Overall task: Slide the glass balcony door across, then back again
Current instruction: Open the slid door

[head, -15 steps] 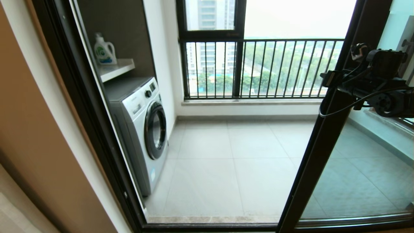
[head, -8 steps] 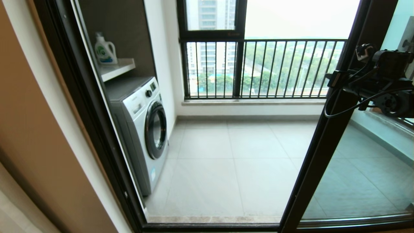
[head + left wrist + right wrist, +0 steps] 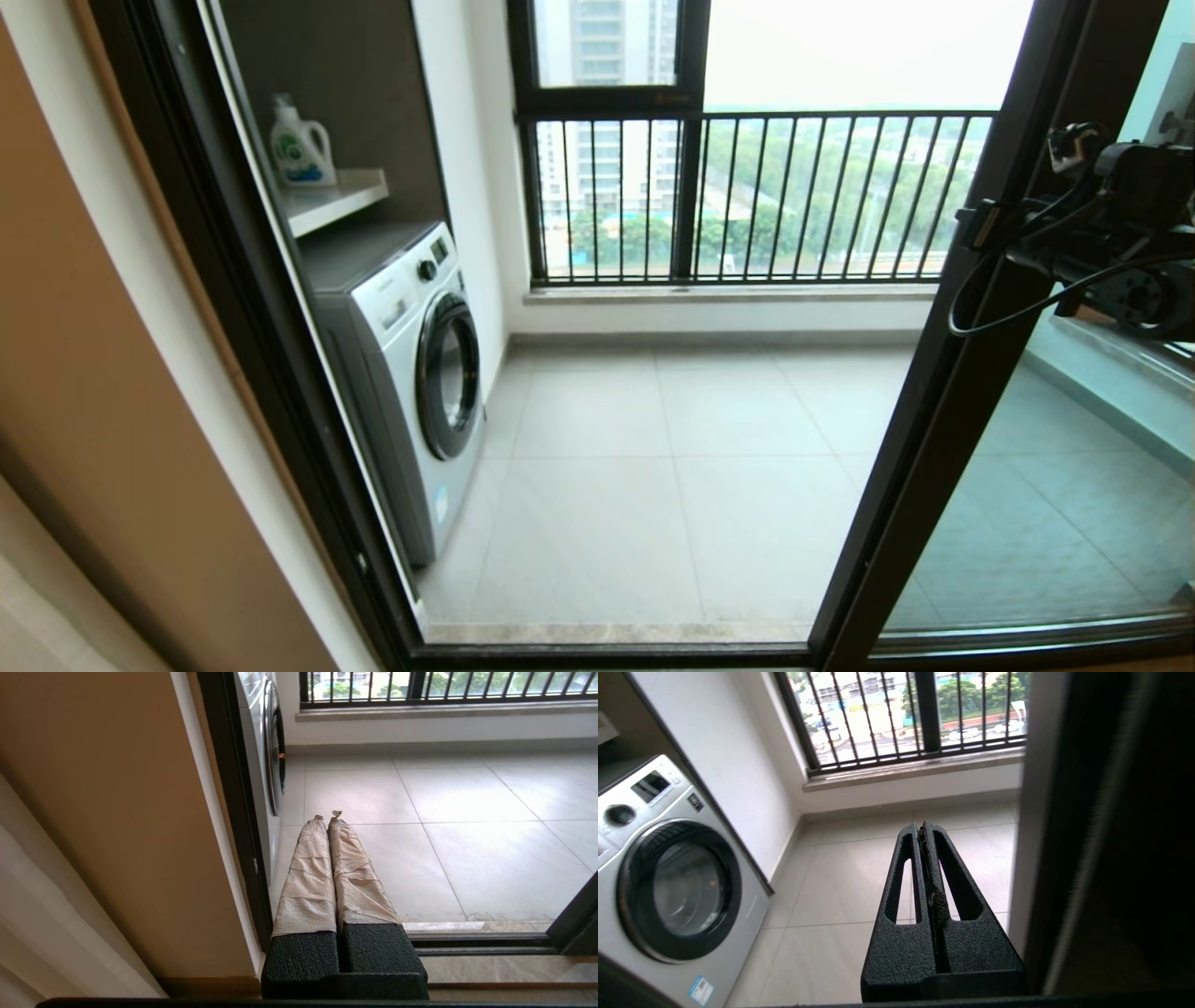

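Note:
The glass balcony door (image 3: 934, 448) stands far to the right, its dark upright leaning across the head view with glass (image 3: 1046, 523) behind it. The doorway to its left is wide open. My right gripper (image 3: 980, 229) is at chest height against the open-side face of that upright, shut with nothing between its fingers. In the right wrist view the shut gripper (image 3: 924, 828) points into the balcony, with the door's upright (image 3: 1111, 835) close beside it. I cannot make out a handle. My left gripper (image 3: 328, 816) hangs low by the left jamb, shut and empty, its fingers (image 3: 308, 872) wrapped in paper tape.
A washing machine (image 3: 411, 373) stands inside the balcony at the left, under a shelf with a detergent bottle (image 3: 301, 145). The window with black railing bars (image 3: 747, 196) closes the far side. The dark fixed jamb (image 3: 271, 355) and floor track (image 3: 607, 653) bound the opening. Tiled floor (image 3: 672, 485) lies between.
The door's upright has slid a little further right, and my right gripper has moved right with it. The opening has widened. The left arm has not moved.

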